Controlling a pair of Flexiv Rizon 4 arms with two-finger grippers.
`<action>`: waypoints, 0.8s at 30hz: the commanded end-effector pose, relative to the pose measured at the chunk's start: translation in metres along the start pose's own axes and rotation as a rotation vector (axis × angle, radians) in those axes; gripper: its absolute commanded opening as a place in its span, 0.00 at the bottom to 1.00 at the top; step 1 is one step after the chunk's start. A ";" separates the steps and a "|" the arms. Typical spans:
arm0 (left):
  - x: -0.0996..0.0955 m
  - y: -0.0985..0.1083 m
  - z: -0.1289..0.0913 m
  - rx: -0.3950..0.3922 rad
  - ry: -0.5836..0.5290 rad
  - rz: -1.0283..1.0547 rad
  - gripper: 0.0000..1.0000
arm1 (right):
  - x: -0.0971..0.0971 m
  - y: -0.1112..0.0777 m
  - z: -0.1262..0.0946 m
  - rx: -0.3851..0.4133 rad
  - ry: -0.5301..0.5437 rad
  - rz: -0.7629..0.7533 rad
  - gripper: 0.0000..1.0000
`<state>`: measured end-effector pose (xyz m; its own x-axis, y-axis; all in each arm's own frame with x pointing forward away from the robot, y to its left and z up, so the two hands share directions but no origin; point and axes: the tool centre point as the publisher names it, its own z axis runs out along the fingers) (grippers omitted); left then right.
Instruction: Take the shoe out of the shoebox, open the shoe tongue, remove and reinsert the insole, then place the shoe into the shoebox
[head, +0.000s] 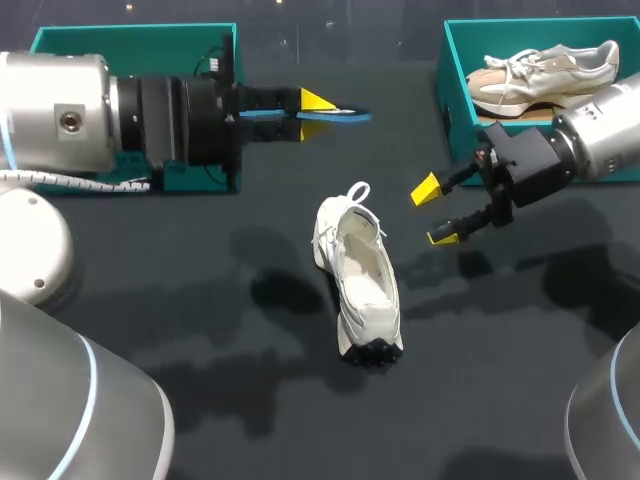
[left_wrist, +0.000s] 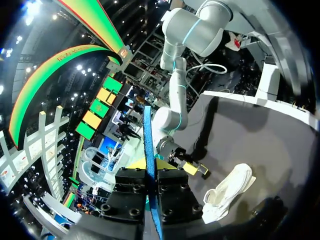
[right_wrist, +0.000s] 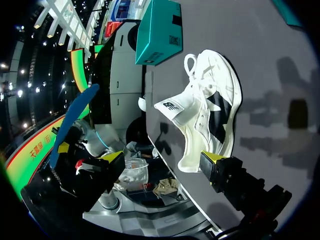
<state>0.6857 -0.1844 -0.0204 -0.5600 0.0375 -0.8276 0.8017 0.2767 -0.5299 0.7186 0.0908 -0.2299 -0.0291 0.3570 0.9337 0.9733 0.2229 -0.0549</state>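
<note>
a dark, matte table fills the scene from near edge to far, lit from overhead. soft, blurred shadows pool across its middle and toward the near left, with fainter ones at the right. along the far edge, a few small points of light glint on the surface.

- On the shoe, the tongue carries a dark printed mark; we cannot make out any words.
- On the shoebox, one end bears small dark print, too small for us to read.
</note>
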 end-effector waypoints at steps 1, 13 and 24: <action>0.002 -0.002 0.000 -0.005 -0.004 0.001 0.00 | 0.000 0.002 0.002 0.004 -0.002 0.001 1.00; 0.019 0.020 0.018 -0.050 0.009 0.180 0.00 | 0.003 0.017 0.003 0.000 0.019 0.058 1.00; 0.042 0.048 0.035 -0.094 0.047 0.287 0.00 | 0.013 0.029 0.003 0.011 0.090 0.074 1.00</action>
<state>0.7041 -0.1948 -0.0820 -0.3315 0.1744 -0.9272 0.9063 0.3321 -0.2616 0.7421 0.1019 -0.2177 0.0617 0.2943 0.9537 0.9705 0.2056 -0.1262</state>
